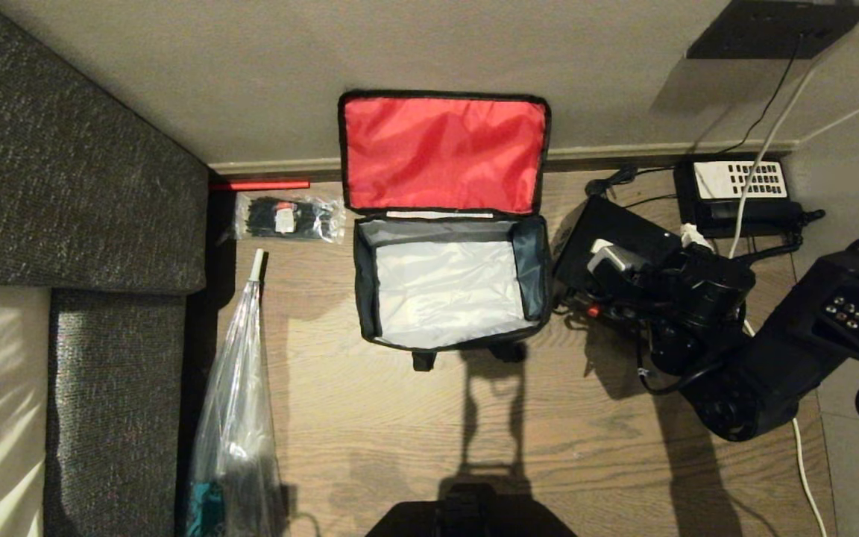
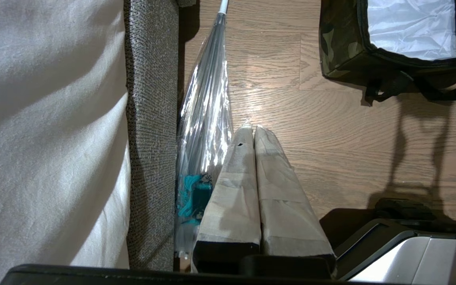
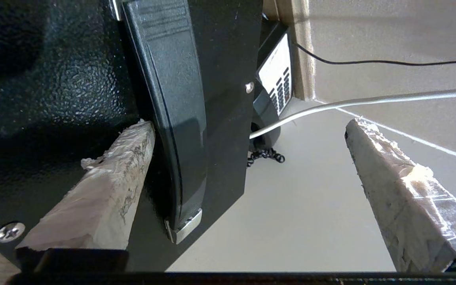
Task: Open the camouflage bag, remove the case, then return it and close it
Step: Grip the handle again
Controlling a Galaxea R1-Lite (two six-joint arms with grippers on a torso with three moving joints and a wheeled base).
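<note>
Case (image 1: 608, 231), black, lying at three o'clock of the open camouflage bag (image 1: 448, 287); right gripper (image 3: 247, 166) over it, jaws wide apart; left gripper (image 2: 253, 132) closed.

The left hand (image 2: 253, 130) hangs over the wooden floor (image 2: 350, 142) with its two taped fingers (image 2: 236, 190) pressed together. Just beside them lies a clear plastic bag (image 2: 204, 114) along the grey sofa edge (image 2: 151, 130). Further away stands the camouflage bag (image 2: 341, 43) — open, with pale lining visible inside.
</note>
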